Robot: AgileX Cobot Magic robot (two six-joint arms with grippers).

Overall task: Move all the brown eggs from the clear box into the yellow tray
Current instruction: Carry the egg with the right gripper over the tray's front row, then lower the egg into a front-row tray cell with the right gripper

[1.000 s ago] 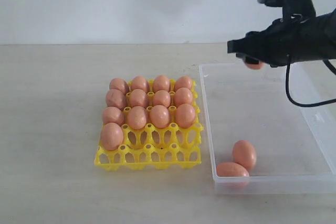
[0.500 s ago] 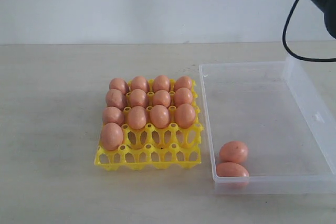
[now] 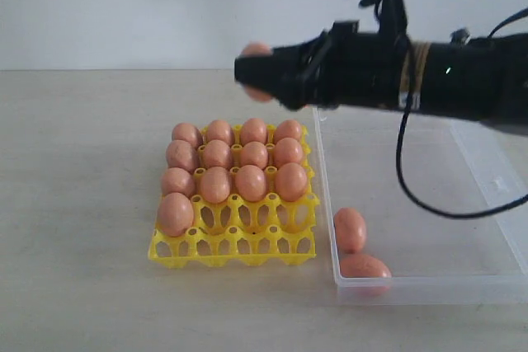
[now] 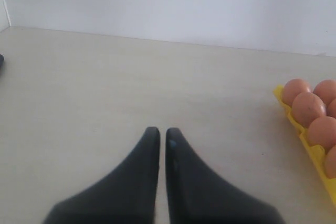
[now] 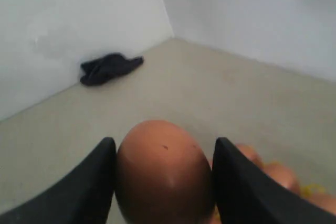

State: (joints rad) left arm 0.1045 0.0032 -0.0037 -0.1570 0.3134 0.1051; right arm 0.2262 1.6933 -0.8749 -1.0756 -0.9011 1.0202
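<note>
My right gripper hangs above the far edge of the yellow tray, shut on a brown egg that fills the space between its fingers. Several brown eggs fill the tray's back rows, and one more sits in its front left area. Two brown eggs lie in the near left corner of the clear box. The left gripper is shut and empty over bare table, with the tray's edge off to one side. It is out of the exterior view.
A dark crumpled cloth lies against the wall in the right wrist view. The right arm and its cable stretch over the clear box. The pale table runs left of the tray.
The right arm has swung back into view from the upper right, carrying the egg leftward to above the tray's far edge. One egg in the box has rolled left toward the corner.
</note>
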